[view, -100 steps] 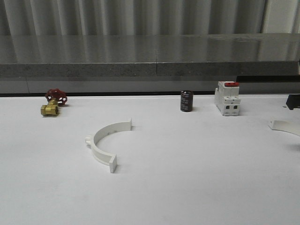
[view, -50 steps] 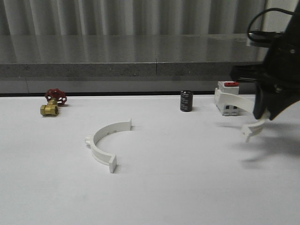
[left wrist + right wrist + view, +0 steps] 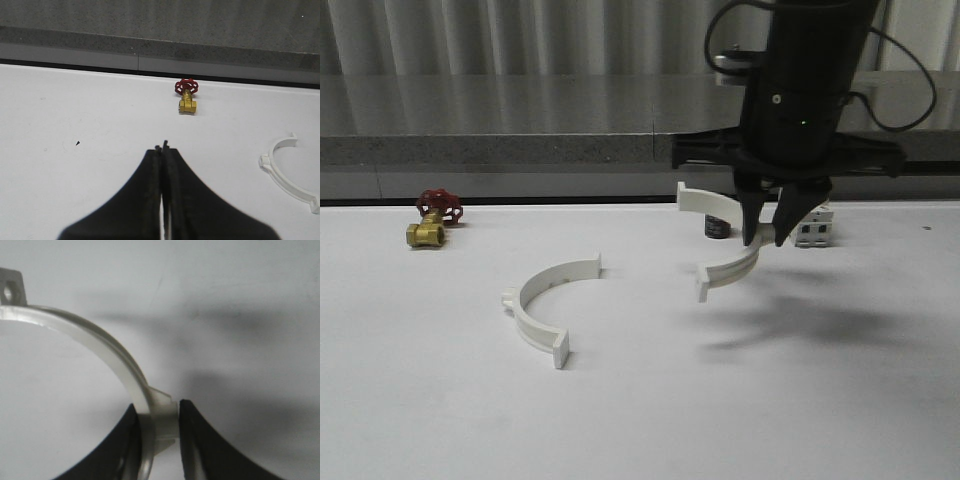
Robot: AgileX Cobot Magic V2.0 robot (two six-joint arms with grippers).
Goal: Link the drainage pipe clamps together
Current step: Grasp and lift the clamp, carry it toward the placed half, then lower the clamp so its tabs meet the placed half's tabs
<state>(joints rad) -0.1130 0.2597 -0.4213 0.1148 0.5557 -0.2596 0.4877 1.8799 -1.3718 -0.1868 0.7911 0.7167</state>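
Note:
One white half-ring drainage pipe clamp [image 3: 542, 300] lies flat on the white table left of centre; it also appears in the left wrist view [image 3: 286, 171]. The other clamp half [image 3: 728, 268] hangs above the table at centre right, its open side facing left. My right gripper [image 3: 766, 238] points down and is shut on it. In the right wrist view the black fingers [image 3: 190, 440] pinch the middle of that clamp's arc [image 3: 95, 342], at a small rib. My left gripper [image 3: 163, 148] is shut on nothing, above bare table.
A brass valve with a red handwheel [image 3: 433, 220] [image 3: 187, 96] stands at the back left. A black cylinder [image 3: 717, 229] and a white breaker [image 3: 814, 230] stand at the back, partly hidden by the right arm. A grey ledge [image 3: 520, 150] bounds the table's far edge.
The right arm has swung left from the table's right edge towards the middle, carrying the clamp half up off the table. The clamp lying on the table has not moved.

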